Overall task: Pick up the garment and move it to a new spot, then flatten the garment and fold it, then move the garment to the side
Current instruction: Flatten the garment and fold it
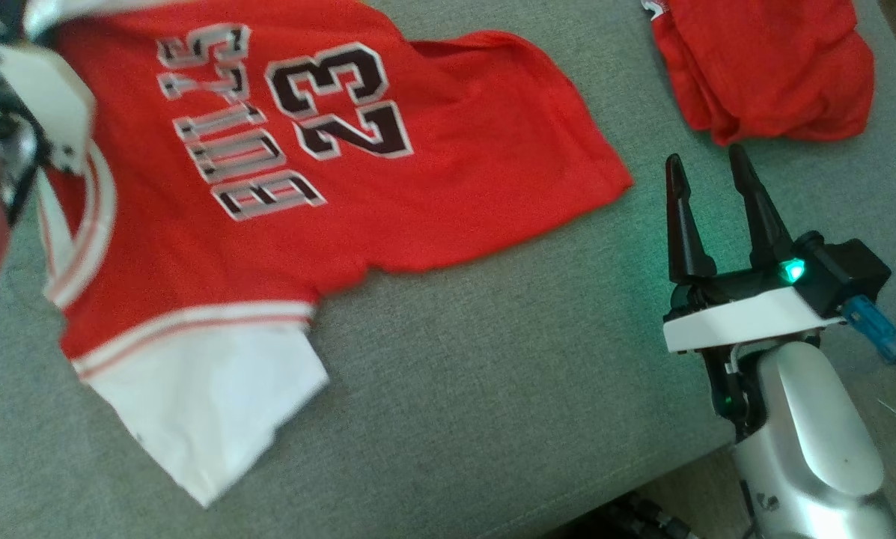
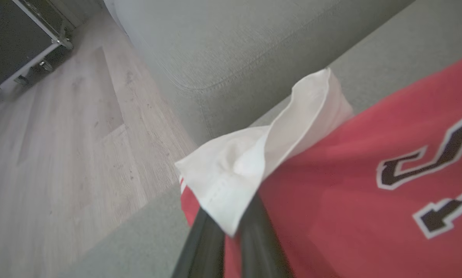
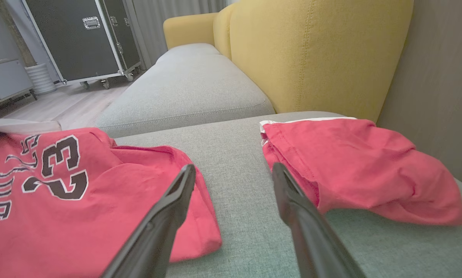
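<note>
1. The red jersey (image 1: 418, 187), number 23, lies spread on the grey sofa cushion (image 1: 492, 389), covering the head view from 9 to 12 o'clock.
2. The left jaws, at 10 o'clock, are pressed together, pinching the jersey's white sleeve (image 2: 231, 181) near its hem.
3. The right jaws stand spread at 2 o'clock, near the jersey's bottom corner and apart from it.
4. A second red garment (image 1: 769, 67) lies bunched at 1 o'clock, apart from the jersey.
</note>
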Robot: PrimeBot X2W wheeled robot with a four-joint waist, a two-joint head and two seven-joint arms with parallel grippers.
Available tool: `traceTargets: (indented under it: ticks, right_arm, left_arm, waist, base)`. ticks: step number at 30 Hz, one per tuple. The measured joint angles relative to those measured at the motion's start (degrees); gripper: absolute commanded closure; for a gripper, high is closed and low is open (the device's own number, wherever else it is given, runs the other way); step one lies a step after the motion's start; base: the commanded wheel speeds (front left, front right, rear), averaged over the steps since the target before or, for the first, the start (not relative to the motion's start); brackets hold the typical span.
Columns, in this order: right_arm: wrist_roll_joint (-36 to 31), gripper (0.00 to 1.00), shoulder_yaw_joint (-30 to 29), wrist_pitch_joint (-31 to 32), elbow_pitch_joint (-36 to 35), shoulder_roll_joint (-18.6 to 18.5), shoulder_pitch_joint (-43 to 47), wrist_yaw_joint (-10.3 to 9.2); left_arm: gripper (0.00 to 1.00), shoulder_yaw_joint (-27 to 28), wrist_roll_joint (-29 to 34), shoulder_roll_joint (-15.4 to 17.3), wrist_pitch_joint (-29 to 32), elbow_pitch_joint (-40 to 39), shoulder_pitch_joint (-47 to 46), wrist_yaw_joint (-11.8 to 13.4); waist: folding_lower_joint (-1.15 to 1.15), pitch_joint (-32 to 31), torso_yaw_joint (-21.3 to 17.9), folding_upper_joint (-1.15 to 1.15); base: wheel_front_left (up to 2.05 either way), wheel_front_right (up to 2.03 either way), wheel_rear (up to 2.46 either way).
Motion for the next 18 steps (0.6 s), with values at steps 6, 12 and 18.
traceTargets:
  ticks: [6, 12, 18]
  right_arm:
    - [-0.1, 0.0, 0.2, 0.0, 0.5, 0.0, -0.6, 0.0]
    - [-0.9, 0.0, 0.8, 0.0, 1.1, 0.0, -1.2, 0.0]
    - [-2.8, 0.0, 1.6, 0.0, 2.4, 0.0, -3.0, 0.0]
  left_arm:
    - [0.98, 0.0, 2.5, -0.6, -5.5, 2.8, -3.4, 1.7]
    - [0.0, 0.6, 1.7, -2.9, -6.5, 6.5, -2.2, 2.7]
    - [0.0, 3.0, -1.6, -4.2, -10.9, 7.5, 1.5, 1.8]
  waist:
    - [0.0, 0.3, 0.2, 0.0]
    - [0.0, -0.8, 0.9, 0.0]
    - [-0.01, -4.3, 2.2, 0.0]
  base:
    - [0.0, 0.0, 0.0]
    - [0.0, 0.0, 0.0]
    - [0.0, 0.0, 0.0]
